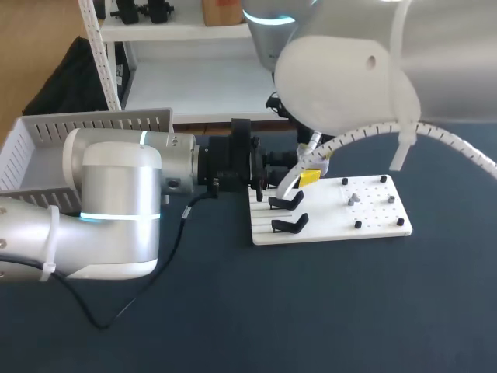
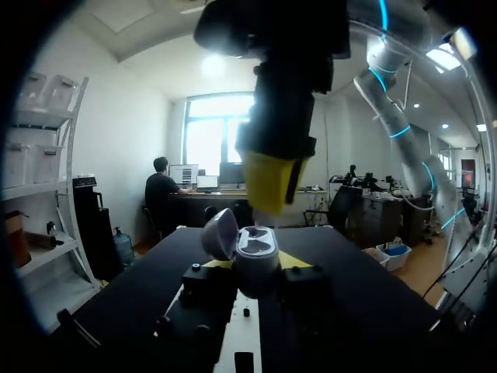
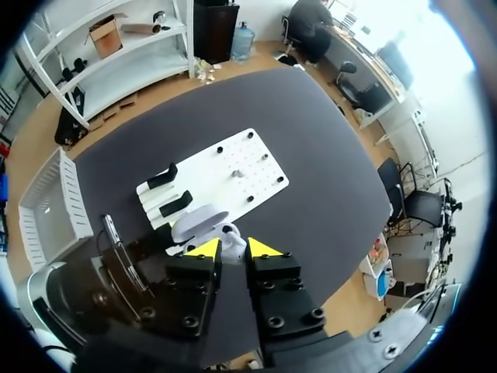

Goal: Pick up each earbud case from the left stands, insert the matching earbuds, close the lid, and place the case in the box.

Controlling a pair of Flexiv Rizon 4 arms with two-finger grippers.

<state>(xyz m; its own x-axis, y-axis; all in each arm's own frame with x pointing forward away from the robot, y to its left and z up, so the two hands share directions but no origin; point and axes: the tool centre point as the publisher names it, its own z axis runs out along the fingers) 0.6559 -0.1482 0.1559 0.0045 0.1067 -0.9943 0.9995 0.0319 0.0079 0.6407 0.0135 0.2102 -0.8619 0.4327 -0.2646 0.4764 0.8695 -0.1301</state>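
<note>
1 earbud case [image 2: 255, 247] is in play. It is a small, rounded, glossy grey-white shell with its hinged lid [image 2: 220, 233] swung up and back. The left gripper [image 2: 252, 266] holds it clamped at a narrow spread, with 1 black finger block and 1 yellow tip pressing on each flank. The case is upright with its mouth open to the top, held above the far-left edge of the board.

The right gripper [image 3: 233, 249] hangs just above the open case and points straight down into it. Something white shows beneath it, and it grips something at a narrow spread.

In the head view the left arm [image 1: 116, 202] comes in from 9 o'clock. It is smooth white casing with a black wrist. The right arm [image 1: 349, 78] drops in from 1 o'clock, with a ribbed white hose looped along it.

The flat white rectangular board [image 1: 373, 214] lies at 3 o'clock from the left gripper. On its left part are 2 black curved stands, 1 [image 1: 286, 203] at 12 o'clock of the other [image 1: 289, 224], lying close and parallel. On its right part stand 6 small pegs: 4 black ones at the corners of a rectangle and 2 grey ones inside it.

1 box [image 1: 93, 124], white plastic with slatted walls, sits at the table's 10 o'clock, well apart from the board and behind the left arm. The table [image 1: 311, 311] has a matte dark navy top.
</note>
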